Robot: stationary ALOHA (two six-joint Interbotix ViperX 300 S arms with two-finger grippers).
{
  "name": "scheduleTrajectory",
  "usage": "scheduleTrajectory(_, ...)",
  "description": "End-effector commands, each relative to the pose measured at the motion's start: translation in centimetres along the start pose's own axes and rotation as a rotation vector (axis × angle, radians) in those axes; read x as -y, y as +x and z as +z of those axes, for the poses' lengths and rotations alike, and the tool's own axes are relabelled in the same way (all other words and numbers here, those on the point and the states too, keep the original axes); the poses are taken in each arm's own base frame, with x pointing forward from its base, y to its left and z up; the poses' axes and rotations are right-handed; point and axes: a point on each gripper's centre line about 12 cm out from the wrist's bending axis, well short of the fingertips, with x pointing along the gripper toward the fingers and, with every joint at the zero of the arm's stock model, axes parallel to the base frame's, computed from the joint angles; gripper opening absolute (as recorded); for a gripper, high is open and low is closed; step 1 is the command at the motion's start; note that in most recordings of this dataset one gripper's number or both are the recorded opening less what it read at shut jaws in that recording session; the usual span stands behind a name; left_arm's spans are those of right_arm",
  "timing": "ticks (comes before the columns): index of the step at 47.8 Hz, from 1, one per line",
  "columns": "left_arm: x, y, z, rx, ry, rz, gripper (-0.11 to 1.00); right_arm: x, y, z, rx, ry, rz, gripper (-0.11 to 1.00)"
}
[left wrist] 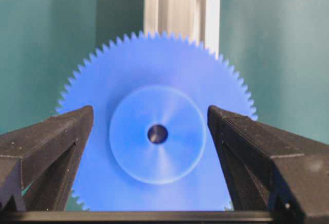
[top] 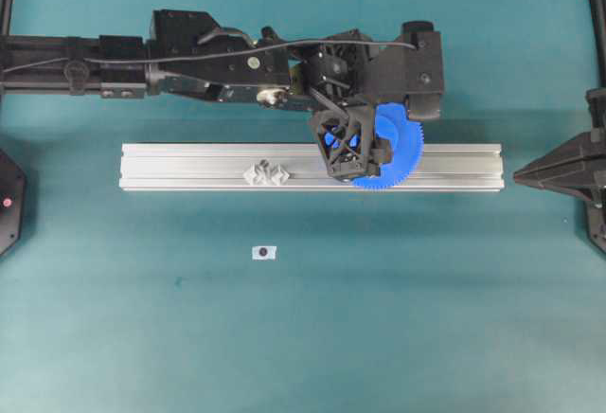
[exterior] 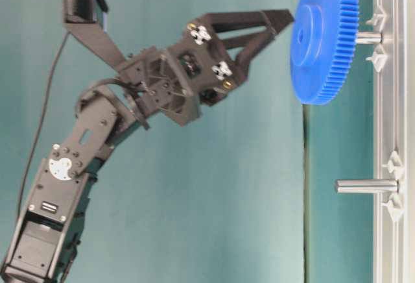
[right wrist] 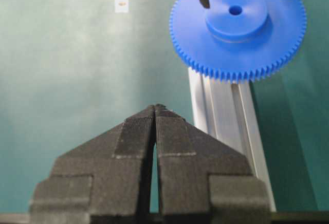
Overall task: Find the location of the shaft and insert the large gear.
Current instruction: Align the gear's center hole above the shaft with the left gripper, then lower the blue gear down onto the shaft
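Observation:
The large gear (left wrist: 154, 178), a bright blue toothed disc with a raised hub, sits over the aluminium rail (top: 189, 162). In the table-level view it rides on the shaft (exterior: 368, 37), and a short stretch of pin shows between the gear (exterior: 324, 69) and the rail. My left gripper (left wrist: 150, 116) is open just above the gear. Its fingers (left wrist: 61, 136) stand on either side of the hub without touching it. My right gripper (right wrist: 155, 108) is shut and empty, off the rail's right end (top: 519, 176).
A second bracket pair with a bare pin (exterior: 366, 185) stands further along the rail, left of the gear in the overhead view (top: 266, 173). A small white tag with a dark dot (top: 264, 253) lies on the teal mat in front of the rail.

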Motion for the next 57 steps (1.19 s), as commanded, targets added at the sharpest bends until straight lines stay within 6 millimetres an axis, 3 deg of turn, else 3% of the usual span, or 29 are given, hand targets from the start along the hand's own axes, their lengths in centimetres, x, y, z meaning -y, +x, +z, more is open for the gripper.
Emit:
scheduleTrajectory(1, -1.1, -2.7, 2.3, 0.068, -0.009, 0.022, 0.93, 0.0, 0.0, 0.5, 0.012, 0.011, 0.0, 0.03)
scheduleTrajectory(16, -3.2, -2.2, 1.5, 0.052, -0.033, 0.051, 0.9, 0.0, 0.0, 0.6, 0.014, 0.011, 0.001, 0.03)
scheduleTrajectory(26, -3.1, -1.0, 0.3, 0.004, -0.031, 0.044, 0.81, 0.0, 0.0, 0.6, 0.014, 0.011, 0.001, 0.03)
scheduleTrajectory(35, -2.8, -0.4, -1.1, -0.039, -0.034, 0.038, 0.81, 0.0, 0.0, 0.5, 0.012, 0.011, 0.0, 0.03)
scheduleTrajectory(57, -3.0, -0.8, -0.3, -0.014, -0.031, 0.041, 0.81, 0.0, 0.0, 0.3, 0.008, 0.011, 0.0, 0.03)
